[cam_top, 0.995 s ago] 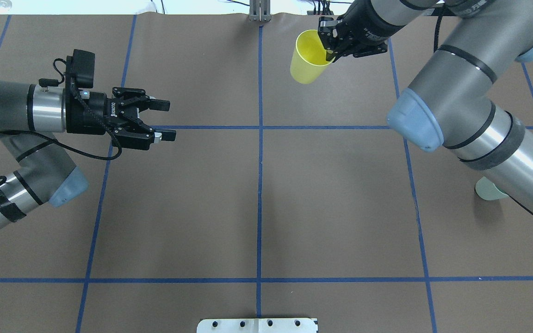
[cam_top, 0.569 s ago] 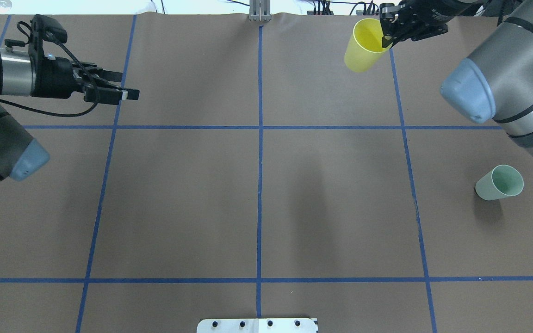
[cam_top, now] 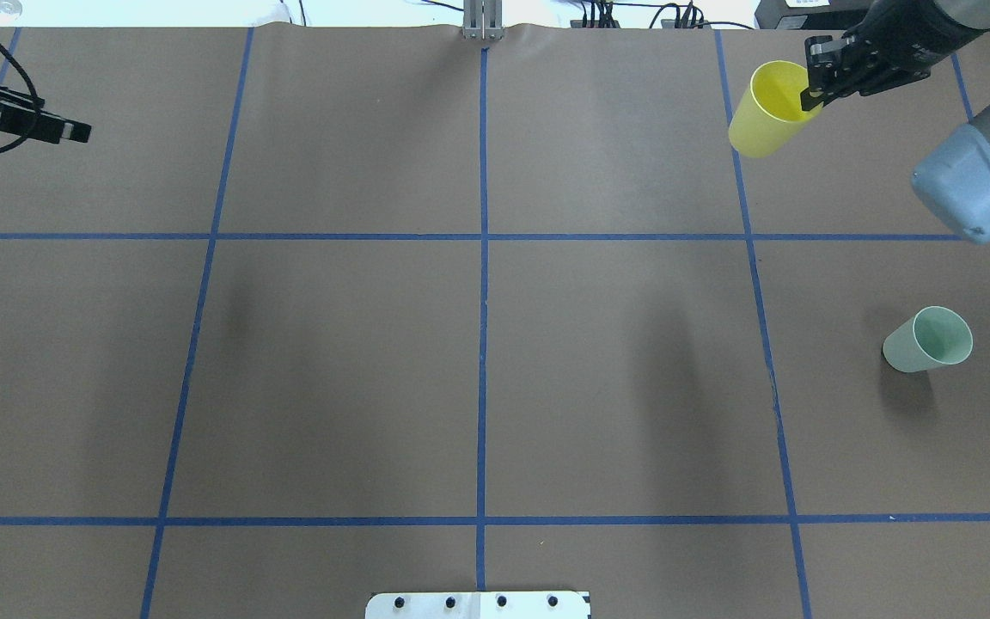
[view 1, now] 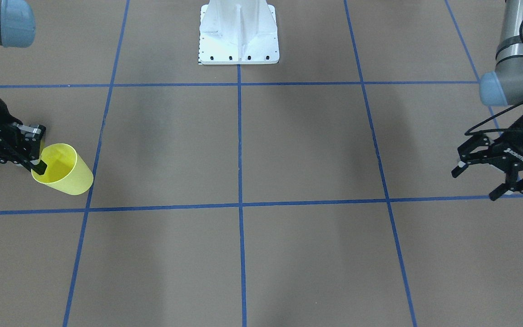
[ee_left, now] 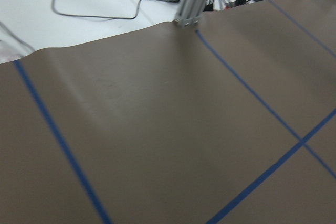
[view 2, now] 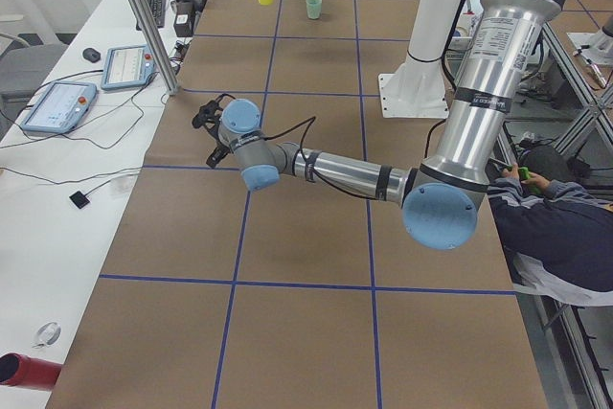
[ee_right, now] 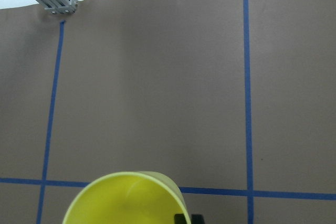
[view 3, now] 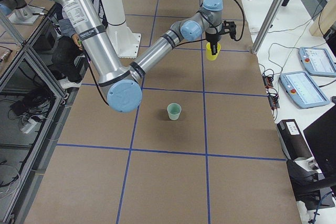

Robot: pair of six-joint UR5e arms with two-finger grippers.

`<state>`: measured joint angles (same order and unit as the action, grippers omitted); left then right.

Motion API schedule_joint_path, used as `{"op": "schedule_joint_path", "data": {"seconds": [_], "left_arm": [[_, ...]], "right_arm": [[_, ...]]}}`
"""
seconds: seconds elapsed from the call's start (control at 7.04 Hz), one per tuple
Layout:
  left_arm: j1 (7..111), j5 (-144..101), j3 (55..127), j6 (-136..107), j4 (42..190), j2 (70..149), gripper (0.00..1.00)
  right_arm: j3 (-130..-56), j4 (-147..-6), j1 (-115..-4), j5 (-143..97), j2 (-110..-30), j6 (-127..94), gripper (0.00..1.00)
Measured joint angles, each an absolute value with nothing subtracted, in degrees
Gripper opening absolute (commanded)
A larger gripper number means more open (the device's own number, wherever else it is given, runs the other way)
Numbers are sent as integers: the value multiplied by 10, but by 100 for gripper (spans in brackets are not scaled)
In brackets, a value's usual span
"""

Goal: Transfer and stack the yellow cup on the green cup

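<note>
The yellow cup [cam_top: 760, 125] was held by its rim in the right gripper [cam_top: 811, 93], which was closed on the wall with one finger [view 1: 39, 168] inside the mouth and the other outside. The cup was seen mouth up at the far right of the table [cam_top: 332, 361], beside a blue tape line [cam_top: 740, 189]. The green cup [cam_top: 927, 340] stood upright nearer the robot, well apart from it. The left gripper [view 1: 476, 184] was seen at the far left, spread wide, with nothing held.
</note>
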<state>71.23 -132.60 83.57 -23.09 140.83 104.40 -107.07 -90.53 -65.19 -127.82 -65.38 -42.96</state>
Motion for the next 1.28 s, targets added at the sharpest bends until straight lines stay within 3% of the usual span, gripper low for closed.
{"op": "schedule_joint_path", "data": {"seconds": [0.71, 1.28], "left_arm": [[884, -1324, 833, 179, 1063, 1009, 100], [921, -1328, 862, 197, 1021, 910, 100]], "right_arm": [[-1143, -899, -684, -1309, -809, -288, 0], [-1151, -834, -724, -1349, -951, -169, 0]]}}
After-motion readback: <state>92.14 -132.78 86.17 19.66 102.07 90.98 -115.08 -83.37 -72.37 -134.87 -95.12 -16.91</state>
